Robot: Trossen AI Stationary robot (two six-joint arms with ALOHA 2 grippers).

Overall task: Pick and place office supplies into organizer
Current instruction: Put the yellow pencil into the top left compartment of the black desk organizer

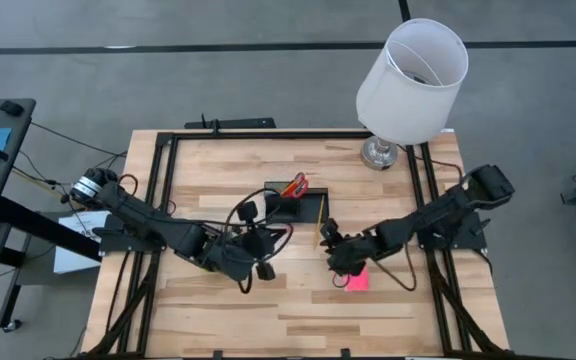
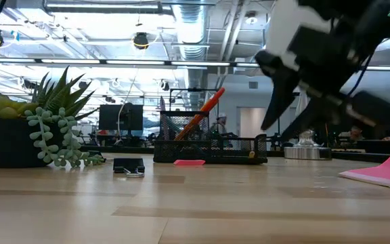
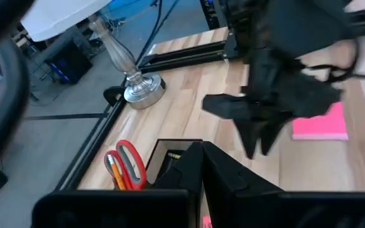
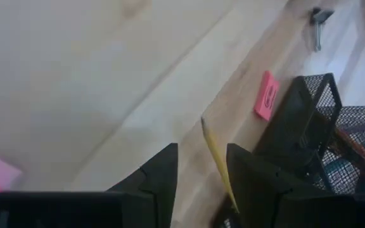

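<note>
Organizer (image 1: 293,205) sits near the middle of the tabletop (image 1: 218,310), a black mesh tray with red-handled scissors (image 1: 295,186) already standing in its taller box. The right pincer (image 4: 201,171) hovers just beside the tray's right end with a yellow pencil (image 4: 217,161) between its parted fingers; it is not held yet and leans on the tray's edge. The step in hand looks like reaching to grasp this pencil. Next it needs lifting over the mesh wall and tipping into the tall compartment before release. A pink eraser (image 4: 267,95) lies against the tray's side, a black clip (image 2: 128,167) further off, and the pink sticky pad (image 1: 356,278) under the right arm. The left pincer (image 1: 251,243) waits beside the tray's near-left corner; its fingers are shut.
</note>
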